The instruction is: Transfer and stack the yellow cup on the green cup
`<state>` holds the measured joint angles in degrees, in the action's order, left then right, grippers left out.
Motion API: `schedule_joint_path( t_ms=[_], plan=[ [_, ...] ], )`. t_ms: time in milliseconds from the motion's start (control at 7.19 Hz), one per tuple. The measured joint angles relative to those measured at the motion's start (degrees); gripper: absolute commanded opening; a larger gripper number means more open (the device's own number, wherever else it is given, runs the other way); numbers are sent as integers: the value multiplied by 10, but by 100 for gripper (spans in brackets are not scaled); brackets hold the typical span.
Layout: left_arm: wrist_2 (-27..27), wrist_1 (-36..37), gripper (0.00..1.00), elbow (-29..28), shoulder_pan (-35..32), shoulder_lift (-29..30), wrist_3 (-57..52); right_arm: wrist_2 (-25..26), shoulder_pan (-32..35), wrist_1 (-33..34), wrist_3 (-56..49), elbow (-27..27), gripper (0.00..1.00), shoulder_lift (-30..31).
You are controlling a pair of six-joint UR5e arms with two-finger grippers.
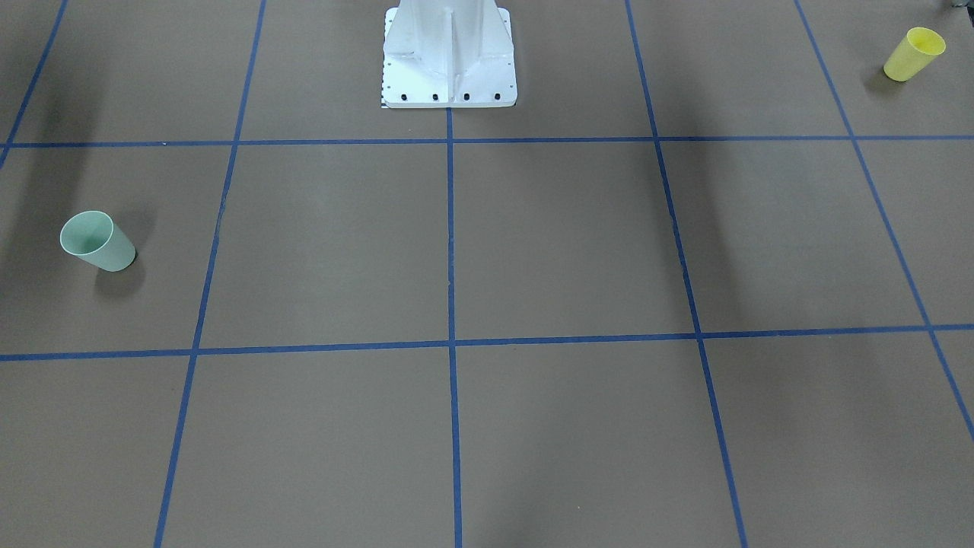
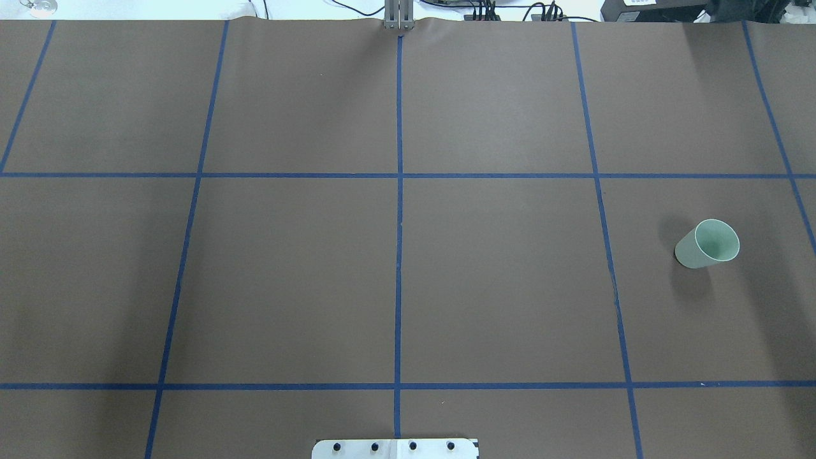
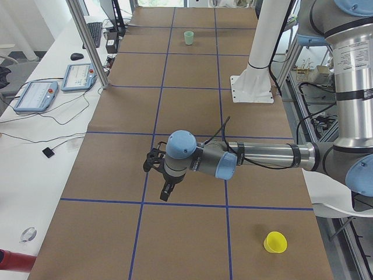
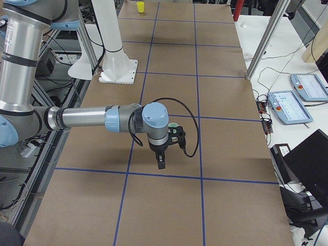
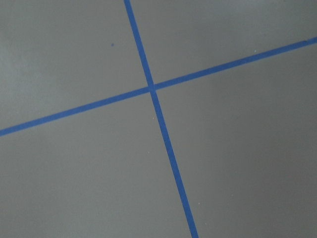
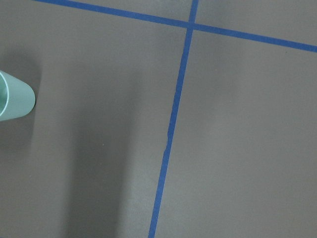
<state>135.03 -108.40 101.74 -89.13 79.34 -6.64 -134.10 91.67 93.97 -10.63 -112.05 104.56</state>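
Yellow cup (image 1: 913, 55): stands rim-up on the desk (image 1: 578, 243) at 2 o'clock in the front-facing view, near the corner on the robot's left, with nothing touching it.
Yellow cup relative to left jaws: in the left-side view the cup lies at 4 o'clock from the left jaws. These hang pointing down above the desk at the end of the left arm (image 3: 262, 154), well apart from the cup.
Left jaws, state: shown only from the side, so their opening cannot be told.
Green cup (image 2: 706, 244): stands rim-up at 3 o'clock in the overhead view, inside a grid square.
Green cup relative to right jaws: in the right-side view only a sliver of the cup shows behind the wrist of the right arm (image 4: 87, 118), at 1 o'clock from the right jaws. The right wrist view cuts the cup off at its 9 o'clock edge.
Right jaws, state: shown only from the side, so their opening cannot be told.
Cup shapes and materials: both are smooth, plain plastic tumblers that taper to a narrower foot. One is bright yellow, the other pale mint.
Desk surface: matte brown sheet gridded with blue tape (image 2: 399, 191).
Pedestal (image 1: 449, 61): white bolted base at 12 o'clock in the front-facing view.
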Motion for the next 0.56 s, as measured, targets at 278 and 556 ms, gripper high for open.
schedule_joint_path(
  t_ms=[278,556],
  plan=[
    [1,-51,100,1,-1,6,2,0,0,-3,1,0,100,-28],
    [4,-65,100,5,-1,14,46,0,0,-24,3,6,100,-32]
  ],
)
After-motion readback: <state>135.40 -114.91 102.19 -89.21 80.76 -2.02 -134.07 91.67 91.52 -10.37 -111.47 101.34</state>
